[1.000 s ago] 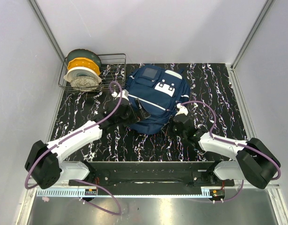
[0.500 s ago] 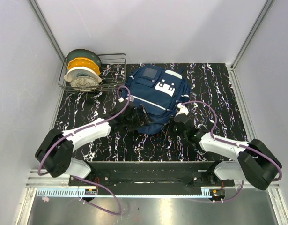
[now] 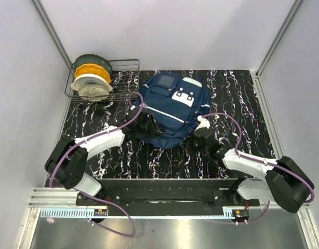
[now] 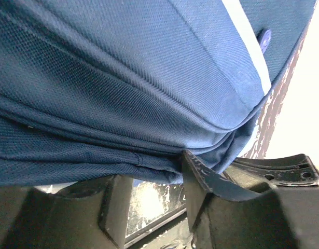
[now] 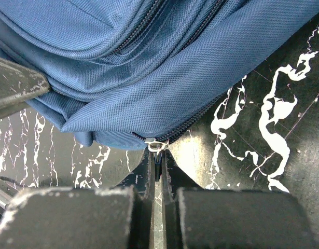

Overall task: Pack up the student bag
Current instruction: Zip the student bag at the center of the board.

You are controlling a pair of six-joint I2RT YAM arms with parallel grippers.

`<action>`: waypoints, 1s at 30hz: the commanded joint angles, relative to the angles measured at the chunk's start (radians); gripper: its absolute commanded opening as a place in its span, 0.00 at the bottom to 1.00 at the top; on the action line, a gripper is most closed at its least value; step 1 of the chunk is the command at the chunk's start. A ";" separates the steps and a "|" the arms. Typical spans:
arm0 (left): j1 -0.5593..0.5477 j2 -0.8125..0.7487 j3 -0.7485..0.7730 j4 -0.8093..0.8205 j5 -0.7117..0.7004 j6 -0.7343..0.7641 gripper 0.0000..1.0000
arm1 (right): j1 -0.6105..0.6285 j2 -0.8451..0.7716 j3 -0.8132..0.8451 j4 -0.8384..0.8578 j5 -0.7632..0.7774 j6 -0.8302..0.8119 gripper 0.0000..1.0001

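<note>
A wire basket stands at the far left corner of the dark, white-veined tabletop. It holds plates on edge in a row: a green one at the back, an orange one in the middle and a white one in front.

The one student bag lies flat in the middle of the tabletop, just right of the basket. Its grey square patch faces up at the far end. What is inside it cannot be seen from any view.

There are two arms, one at each near corner of the bag. The top view shows only that both meet the bag's near edge.

The right wrist view shows more. The right tool has its fingers together, clamped on the small silver zipper pull at the end of a dark zip.

The left wrist view shows the left tool with its fingers apart and tabletop visible in the gap. A fold of navy fabric rests against its tips, and a white stripe runs above.
</note>
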 commanded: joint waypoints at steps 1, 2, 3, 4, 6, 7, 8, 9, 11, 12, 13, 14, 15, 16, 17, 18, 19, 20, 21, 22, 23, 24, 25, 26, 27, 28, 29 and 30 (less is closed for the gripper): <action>0.043 -0.011 -0.001 0.083 -0.033 0.026 0.38 | -0.002 -0.037 -0.006 0.042 -0.016 -0.026 0.00; 0.049 -0.014 -0.013 0.085 -0.035 0.029 0.34 | -0.003 -0.038 -0.008 0.042 -0.021 -0.024 0.00; 0.057 -0.021 -0.015 0.085 -0.033 0.033 0.24 | -0.002 -0.038 -0.012 0.045 -0.021 -0.024 0.00; 0.062 -0.024 -0.018 0.085 -0.032 0.041 0.18 | -0.002 -0.041 -0.014 0.050 -0.022 -0.023 0.00; 0.066 -0.028 -0.017 0.082 -0.032 0.052 0.08 | -0.002 -0.046 -0.025 0.056 -0.024 -0.017 0.00; 0.068 -0.030 -0.009 0.069 -0.036 0.067 0.00 | -0.002 -0.049 -0.026 0.057 -0.022 -0.015 0.00; 0.069 -0.033 -0.006 0.062 -0.041 0.075 0.00 | -0.002 -0.052 -0.029 0.057 -0.015 -0.013 0.00; 0.074 -0.042 -0.003 0.056 -0.045 0.084 0.00 | -0.002 -0.052 -0.031 0.054 -0.007 -0.013 0.00; 0.077 -0.062 0.000 0.037 -0.065 0.115 0.00 | -0.002 -0.060 -0.028 0.010 0.046 -0.019 0.00; 0.088 -0.091 -0.004 0.034 -0.071 0.124 0.00 | -0.003 -0.064 -0.023 -0.008 0.071 -0.032 0.00; 0.094 -0.108 -0.012 0.031 -0.081 0.139 0.00 | -0.003 -0.075 -0.021 -0.047 0.100 -0.035 0.00; 0.100 -0.125 -0.017 0.028 -0.087 0.150 0.00 | -0.003 -0.080 -0.021 -0.059 0.148 -0.038 0.00; 0.114 -0.155 -0.018 0.025 -0.090 0.164 0.00 | -0.011 -0.083 -0.023 -0.068 0.156 -0.038 0.00; 0.123 -0.169 -0.015 0.005 -0.098 0.190 0.00 | -0.015 -0.081 -0.023 -0.073 0.157 -0.043 0.00; 0.132 -0.182 -0.015 -0.006 -0.098 0.201 0.00 | -0.020 -0.077 -0.020 -0.075 0.153 -0.043 0.00; 0.155 -0.203 -0.015 -0.012 -0.092 0.213 0.00 | -0.023 -0.072 -0.018 -0.075 0.154 -0.044 0.00; 0.169 -0.212 -0.017 -0.018 -0.066 0.222 0.00 | -0.031 -0.054 -0.017 -0.079 0.157 -0.043 0.00; 0.184 -0.223 -0.021 -0.015 -0.052 0.224 0.00 | -0.035 -0.041 -0.006 -0.085 0.157 -0.040 0.00; 0.212 -0.240 -0.026 -0.012 -0.035 0.231 0.00 | -0.042 -0.025 -0.003 -0.087 0.154 -0.038 0.00; 0.224 -0.246 -0.026 -0.017 -0.004 0.236 0.00 | -0.057 -0.015 0.000 -0.088 0.154 -0.038 0.00; 0.233 -0.257 -0.024 -0.021 0.010 0.244 0.00 | -0.068 -0.008 0.005 -0.087 0.150 -0.032 0.00; 0.250 -0.260 -0.020 -0.030 0.022 0.259 0.00 | -0.077 -0.001 0.008 -0.088 0.142 -0.030 0.00; 0.255 -0.264 -0.017 -0.044 0.037 0.268 0.00 | -0.098 0.011 0.011 -0.088 0.134 -0.032 0.00; 0.261 -0.274 -0.012 -0.052 0.037 0.277 0.00 | -0.107 0.014 0.014 -0.087 0.128 -0.033 0.00; 0.266 -0.275 -0.009 -0.059 0.040 0.293 0.00 | -0.117 0.020 0.015 -0.088 0.125 -0.033 0.00; 0.269 -0.280 -0.004 -0.073 0.042 0.300 0.00 | -0.130 0.025 0.017 -0.090 0.120 -0.035 0.00; 0.272 -0.286 -0.001 -0.081 0.045 0.308 0.00 | -0.156 0.028 0.020 -0.093 0.114 -0.027 0.00; 0.279 -0.291 0.003 -0.086 0.045 0.319 0.00 | -0.178 0.038 0.023 -0.099 0.105 -0.023 0.00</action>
